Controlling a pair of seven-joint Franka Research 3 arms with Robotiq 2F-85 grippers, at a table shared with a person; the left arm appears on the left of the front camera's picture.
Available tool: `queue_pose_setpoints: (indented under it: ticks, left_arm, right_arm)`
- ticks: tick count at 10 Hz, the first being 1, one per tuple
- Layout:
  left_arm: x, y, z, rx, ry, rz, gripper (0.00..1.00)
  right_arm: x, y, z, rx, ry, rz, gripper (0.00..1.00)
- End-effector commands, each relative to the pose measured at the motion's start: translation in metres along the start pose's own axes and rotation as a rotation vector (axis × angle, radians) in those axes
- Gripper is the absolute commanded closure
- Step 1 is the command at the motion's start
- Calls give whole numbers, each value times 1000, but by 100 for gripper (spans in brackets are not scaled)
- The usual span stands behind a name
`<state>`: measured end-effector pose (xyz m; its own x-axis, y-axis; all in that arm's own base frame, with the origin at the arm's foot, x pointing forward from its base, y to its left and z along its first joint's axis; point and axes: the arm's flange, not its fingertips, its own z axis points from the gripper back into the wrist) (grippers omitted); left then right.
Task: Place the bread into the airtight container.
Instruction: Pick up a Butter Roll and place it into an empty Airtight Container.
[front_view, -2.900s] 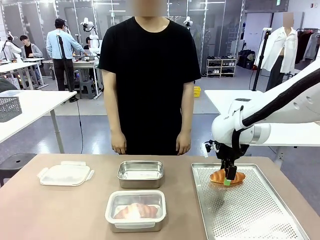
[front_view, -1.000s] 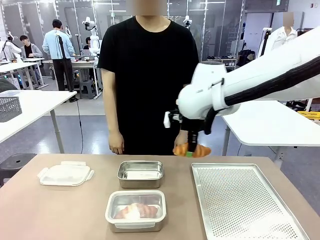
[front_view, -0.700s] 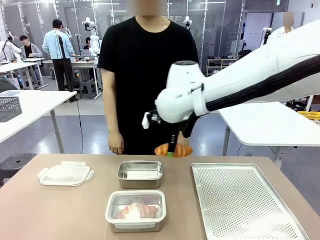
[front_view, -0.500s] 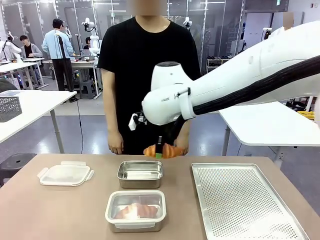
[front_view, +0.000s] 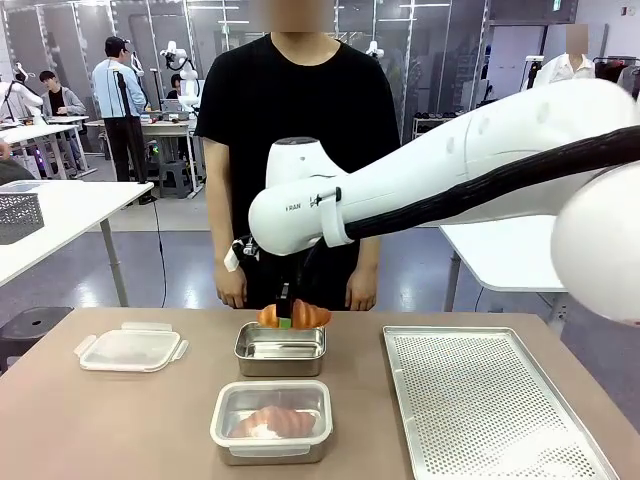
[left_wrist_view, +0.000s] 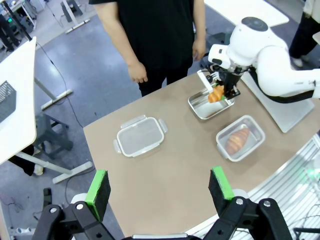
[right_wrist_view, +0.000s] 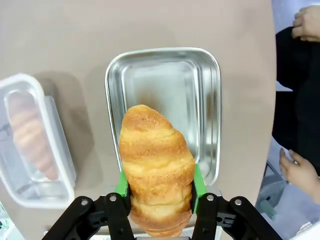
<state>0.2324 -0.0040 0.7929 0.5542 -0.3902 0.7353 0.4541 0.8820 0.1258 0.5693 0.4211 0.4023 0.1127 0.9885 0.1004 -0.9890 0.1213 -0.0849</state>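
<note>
- right hand (front_view: 284, 319) is clenched on the bread (front_view: 305, 314), one green pad (right_wrist_view: 122, 184) on each side of its lower half.
- in the right wrist view the right hand (right_wrist_view: 159, 191) has the bread (right_wrist_view: 156, 160) standing up between the fingers, golden and ridged, its tip toward the container.
- the bread hangs in the air over the open steel container (front_view: 280, 366), clear of its rim and not inside it.
- the container (right_wrist_view: 165, 85) shows a bare metal floor beyond the bread.
- the right arm reaches across the middle of the worktop (front_view: 100, 430) from the right side.
- just nearer the robot than the container sits a lidded container (front_view: 270, 452) with another bread inside; the two stand close but apart.
- a loose lid (front_view: 130, 350) lies flat on the worktop, to the left of the container.
- a perforated metal tray (front_view: 490, 400) lies on the right side of the worktop.
- the person (front_view: 300, 130) stands at the far edge, arms down at the sides.
- left hand (left_wrist_view: 159, 186) is released, fingers wide apart and grasping nothing, high above the near side of the worktop.
- from there the right hand (left_wrist_view: 220, 93), bread (left_wrist_view: 216, 94), container (left_wrist_view: 205, 108), lidded container (left_wrist_view: 255, 128) and lid (left_wrist_view: 140, 136) all show far below.
</note>
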Motion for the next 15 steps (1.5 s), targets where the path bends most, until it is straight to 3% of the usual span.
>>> queue_pose_setpoints:
  ticks: [1,5,7,8,12,14,15]
  left_arm:
    - [1,0,1,3,0,-2,0]
    - [1,0,1,3,0,-2,0]
    - [1,0,1,3,0,-2,0]
    - [1,0,1,3,0,-2,0]
    - [1,0,1,3,0,-2,0]
    - [1,0,1,3,0,-2,0]
    - [1,0,1,3,0,-2,0]
  right_arm:
    - [16,-8,-12,16,11,-21,47]
    - [25,-14,-41,31,20,-18,47]
    - [22,-14,-42,45,14,19,23]
    - [19,-16,-44,53,16,9,0]
    - [13,-20,-41,63,-6,3,0]
    - [3,-25,-42,41,48,-35,0]
    - [13,-19,-46,49,-1,-10,0]
